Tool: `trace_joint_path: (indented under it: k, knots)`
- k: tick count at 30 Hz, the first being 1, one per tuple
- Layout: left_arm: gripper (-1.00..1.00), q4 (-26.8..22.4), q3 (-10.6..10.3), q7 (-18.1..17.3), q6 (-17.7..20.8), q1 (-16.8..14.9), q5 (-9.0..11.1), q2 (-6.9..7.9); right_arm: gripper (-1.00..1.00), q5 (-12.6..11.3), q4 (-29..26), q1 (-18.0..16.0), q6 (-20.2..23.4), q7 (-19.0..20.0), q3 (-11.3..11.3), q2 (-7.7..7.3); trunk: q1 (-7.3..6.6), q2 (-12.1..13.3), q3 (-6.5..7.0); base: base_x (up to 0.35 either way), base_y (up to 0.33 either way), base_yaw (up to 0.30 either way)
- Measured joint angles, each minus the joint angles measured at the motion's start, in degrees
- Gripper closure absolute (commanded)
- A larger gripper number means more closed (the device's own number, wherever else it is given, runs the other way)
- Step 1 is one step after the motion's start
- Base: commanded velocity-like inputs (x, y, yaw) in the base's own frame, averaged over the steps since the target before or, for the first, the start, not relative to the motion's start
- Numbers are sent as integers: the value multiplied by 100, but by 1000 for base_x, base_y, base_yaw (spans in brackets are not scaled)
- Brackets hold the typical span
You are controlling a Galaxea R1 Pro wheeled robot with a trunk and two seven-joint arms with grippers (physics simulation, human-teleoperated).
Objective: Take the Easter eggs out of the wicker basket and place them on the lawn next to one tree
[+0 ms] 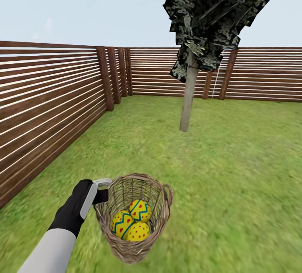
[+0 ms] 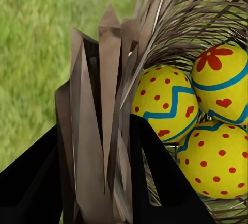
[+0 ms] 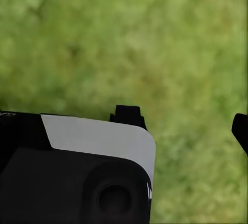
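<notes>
Left gripper [image 1: 102, 189] clamps the woven twig rim of the wicker basket [image 1: 161, 214] holding three glossy yellow Easter eggs [image 1: 131, 220]. Right gripper [image 3: 188, 123] fingers spread over blurred lawn [image 3: 155, 38].

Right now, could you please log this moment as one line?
left gripper: shut on wicker basket rim | Easter eggs: three inside | right gripper: open over lawn

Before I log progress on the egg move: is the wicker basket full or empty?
Full: all three Easter eggs lie inside the wicker basket, none on the lawn.
</notes>
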Motion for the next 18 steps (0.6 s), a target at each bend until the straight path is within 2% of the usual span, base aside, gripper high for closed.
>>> trace_joint_path:
  k: [5, 18]
  knots:
    - [100, -6, 1, 2, 7, 0, -51, 7, -100, 6, 2, -1, 1, 0, 0, -3, 0, 0, 0, 320, 0, 0]
    - [100, -9, 0, 2, 3, 0, -17, 3, -100, 6, 2, -2, 0, 0, 0, -6, 0, 0, 0, 320, 0, 0]
